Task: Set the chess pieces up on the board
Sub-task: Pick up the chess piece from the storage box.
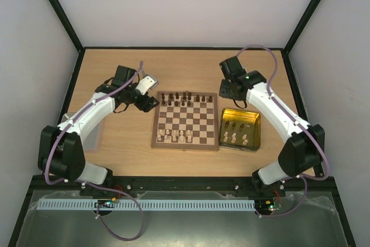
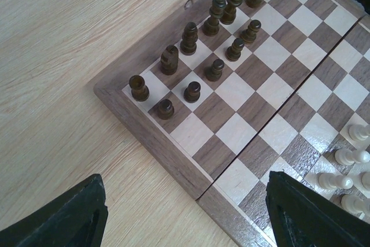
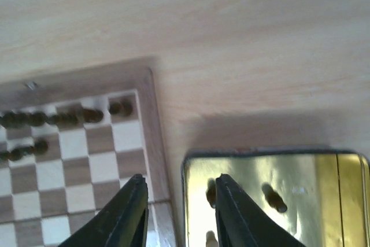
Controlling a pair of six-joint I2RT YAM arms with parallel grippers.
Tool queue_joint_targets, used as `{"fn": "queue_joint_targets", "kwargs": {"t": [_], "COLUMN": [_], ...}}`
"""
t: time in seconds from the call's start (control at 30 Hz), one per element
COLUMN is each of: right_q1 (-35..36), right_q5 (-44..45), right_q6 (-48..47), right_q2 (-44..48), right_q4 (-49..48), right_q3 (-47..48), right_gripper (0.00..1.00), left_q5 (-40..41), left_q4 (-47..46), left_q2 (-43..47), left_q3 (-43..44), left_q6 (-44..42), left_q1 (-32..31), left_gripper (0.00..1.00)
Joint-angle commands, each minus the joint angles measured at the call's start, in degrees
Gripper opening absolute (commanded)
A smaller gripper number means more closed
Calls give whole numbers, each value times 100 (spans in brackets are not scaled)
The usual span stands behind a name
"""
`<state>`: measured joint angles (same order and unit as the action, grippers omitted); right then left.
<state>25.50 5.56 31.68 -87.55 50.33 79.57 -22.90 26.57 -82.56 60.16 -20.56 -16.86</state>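
Observation:
The board lies mid-table. Dark pieces stand along its far rows and cream pieces along its near rows. My left gripper hovers at the board's far left corner. In the left wrist view it is wide open and empty above the board's edge, with dark pieces ahead and cream pieces at the right. My right gripper is open and empty; in its wrist view it straddles the gap between the board and the gold tray.
The gold tray right of the board holds several dark and cream pieces; two dark ones show in the right wrist view. A grey metal tray lies in front of the arm bases. White walls and black frame posts enclose the table.

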Motion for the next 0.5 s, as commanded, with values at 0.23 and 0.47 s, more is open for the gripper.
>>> {"fn": "queue_joint_targets", "kwargs": {"t": [0.23,0.47], "right_q1": [-27,-27], "right_q5": [-679,-990], "right_q6": [352,291], "right_q2": [866,534], "right_q4": [-164,-490], "right_q3": [-1862,-2160], "right_gripper": [31,30], "left_q5": [78,123], "left_q4": [112,98], "left_q2": [80,57], "left_q3": [204,148], "left_q6": [12,8], "left_q1": [-186,-213], "left_gripper": [76,76]}}
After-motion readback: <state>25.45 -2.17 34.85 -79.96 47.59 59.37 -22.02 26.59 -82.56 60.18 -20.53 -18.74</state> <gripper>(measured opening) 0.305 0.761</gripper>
